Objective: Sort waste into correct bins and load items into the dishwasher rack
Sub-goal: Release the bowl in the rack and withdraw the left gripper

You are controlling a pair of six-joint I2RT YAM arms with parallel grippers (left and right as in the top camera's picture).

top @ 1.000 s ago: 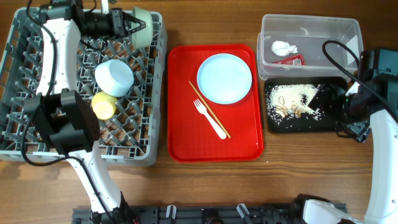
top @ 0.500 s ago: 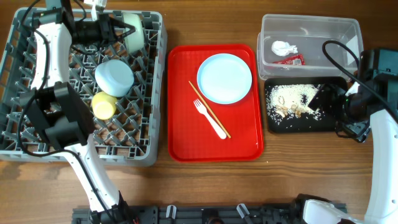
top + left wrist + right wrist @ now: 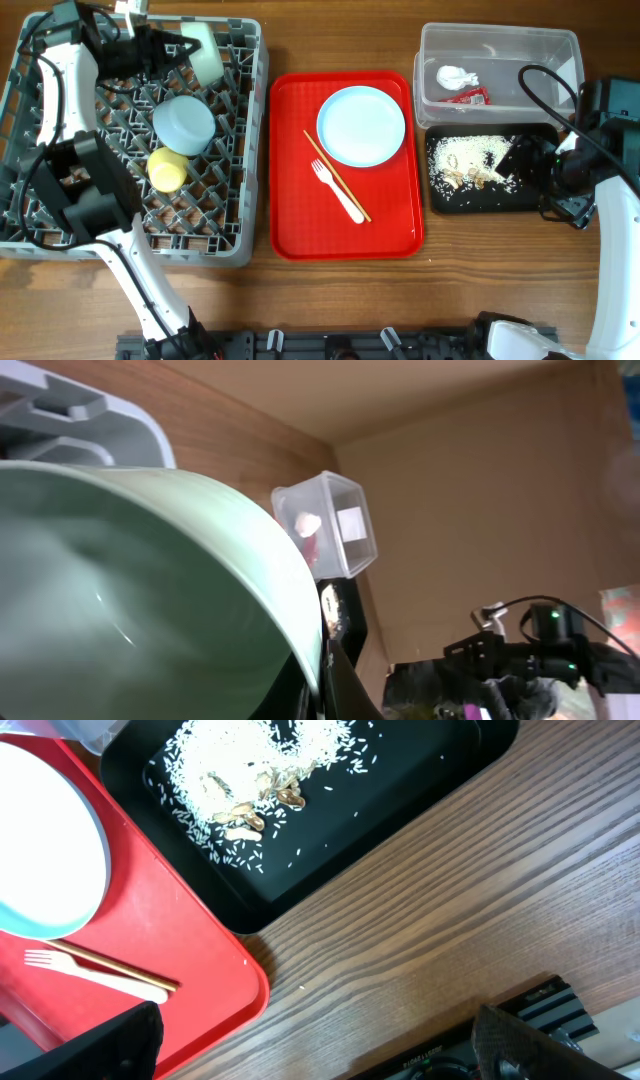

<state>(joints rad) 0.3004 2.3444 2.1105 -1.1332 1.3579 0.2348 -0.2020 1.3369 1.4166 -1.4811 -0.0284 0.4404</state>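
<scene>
Red sachet (image 3: 470, 96) print illegible; left claw (image 3: 185, 47) grips pale-green bowl (image 3: 207, 53).

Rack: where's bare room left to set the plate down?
Free in the rack: the near rows between the yellow cup and the front wall, and a strip along the right wall. Crowded: the far middle, where the green bowl, held in the jaws of the left arm, is next to the blue bowl. That arm hides the left side.
</scene>
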